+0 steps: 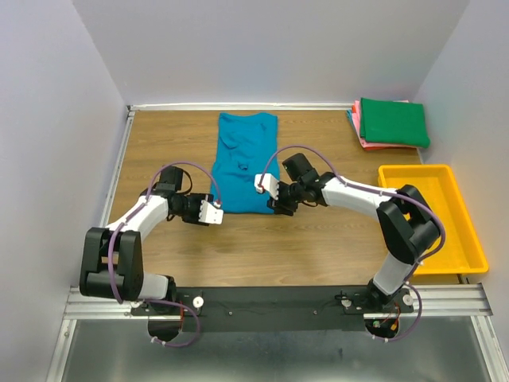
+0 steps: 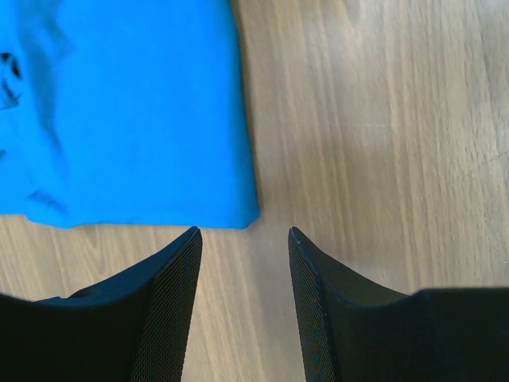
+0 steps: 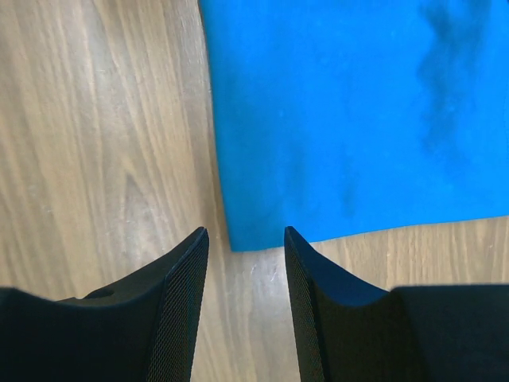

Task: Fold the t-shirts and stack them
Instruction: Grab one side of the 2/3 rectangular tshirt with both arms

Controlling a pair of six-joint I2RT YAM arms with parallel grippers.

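Now left gripper (image 2: 242,232) and right gripper (image 3: 245,231), each part-open and empty, face near corners of the teal-blue cloth t-shirt (image 1: 245,163), so pinch both evenly

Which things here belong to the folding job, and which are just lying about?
Belong to the job:
- teal-blue t-shirt, lying in the middle
- dark green t-shirt, folded, on top of the far-right stack
- pink t-shirts, under the green one

Just lying about:
- yellow tray, at the right
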